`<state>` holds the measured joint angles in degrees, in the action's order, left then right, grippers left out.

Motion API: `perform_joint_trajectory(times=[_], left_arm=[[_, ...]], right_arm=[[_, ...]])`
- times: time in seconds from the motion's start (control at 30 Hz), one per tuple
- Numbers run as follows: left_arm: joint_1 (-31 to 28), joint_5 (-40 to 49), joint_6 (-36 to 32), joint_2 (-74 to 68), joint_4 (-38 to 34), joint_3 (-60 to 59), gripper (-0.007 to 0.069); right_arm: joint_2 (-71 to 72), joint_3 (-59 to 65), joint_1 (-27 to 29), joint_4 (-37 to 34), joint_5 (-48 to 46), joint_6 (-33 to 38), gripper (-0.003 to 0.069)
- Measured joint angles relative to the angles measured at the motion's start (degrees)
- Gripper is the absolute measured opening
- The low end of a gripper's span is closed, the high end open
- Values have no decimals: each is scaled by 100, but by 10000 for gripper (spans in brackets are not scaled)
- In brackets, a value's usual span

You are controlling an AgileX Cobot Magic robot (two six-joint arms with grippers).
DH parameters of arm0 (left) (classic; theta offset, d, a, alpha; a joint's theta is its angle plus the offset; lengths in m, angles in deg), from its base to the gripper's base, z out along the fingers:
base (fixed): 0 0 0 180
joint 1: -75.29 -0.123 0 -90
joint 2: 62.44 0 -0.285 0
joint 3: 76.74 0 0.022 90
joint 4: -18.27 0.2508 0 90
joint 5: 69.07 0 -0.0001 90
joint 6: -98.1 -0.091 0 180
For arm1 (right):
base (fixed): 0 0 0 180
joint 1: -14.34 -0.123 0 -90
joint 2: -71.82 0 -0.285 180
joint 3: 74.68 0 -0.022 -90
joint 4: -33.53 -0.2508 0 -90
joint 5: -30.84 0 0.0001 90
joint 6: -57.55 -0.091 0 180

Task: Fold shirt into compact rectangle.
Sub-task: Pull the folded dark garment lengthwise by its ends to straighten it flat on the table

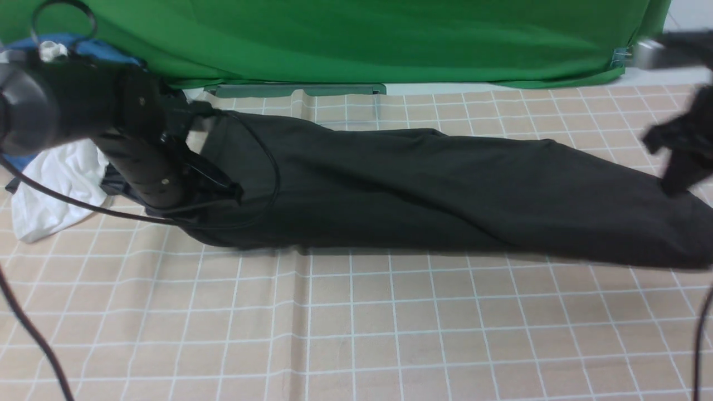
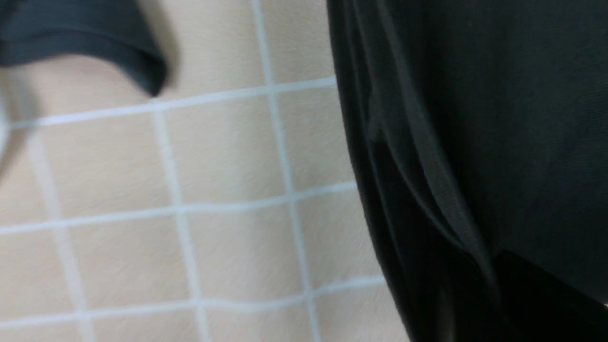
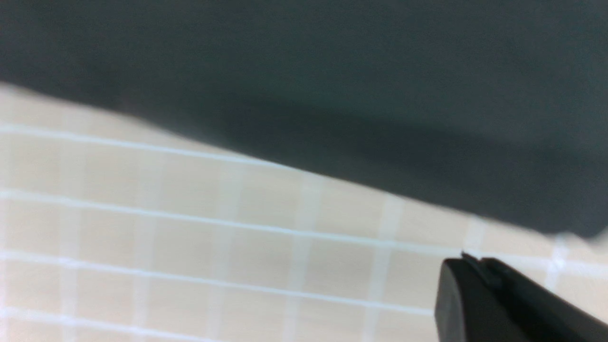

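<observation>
The black shirt (image 1: 423, 189) lies drawn out in a long band across the checked tablecloth, from the far left to the right edge. My left gripper (image 1: 225, 194) sits at the band's left end. In the left wrist view the shirt (image 2: 475, 118) fills the side by the jaws, and its folds run together there and cover them, so it is shut on the cloth. My right gripper (image 1: 677, 161) is blurred above the shirt's right end. In the right wrist view this gripper (image 3: 468, 261) has its fingers pressed together over bare tablecloth, apart from the shirt (image 3: 332, 71).
A white garment (image 1: 55, 184) and blue cloth (image 1: 94, 47) are heaped at the far left behind my left arm. A dark hemmed fabric edge (image 2: 104, 42) hangs nearby. A green backdrop (image 1: 362, 39) closes the far side. The checked tablecloth (image 1: 356, 323) stretches toward me, and cables (image 1: 33, 334) hang at both sides.
</observation>
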<state>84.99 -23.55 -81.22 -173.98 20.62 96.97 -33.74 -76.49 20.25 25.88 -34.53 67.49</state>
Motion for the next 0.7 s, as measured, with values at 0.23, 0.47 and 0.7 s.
perform_joint_trajectory(times=[0.23,0.47,0.7], left_arm=[[0,302,48,285,164,0,34],[0,314,48,285,169,0,34],[0,274,48,285,39,0,34]], right_arm=[[-169,585,642,6,853,-187,379],[-888,585,665,-11,1465,-212,540],[-1464,578,665,-212,1554,20,472]])
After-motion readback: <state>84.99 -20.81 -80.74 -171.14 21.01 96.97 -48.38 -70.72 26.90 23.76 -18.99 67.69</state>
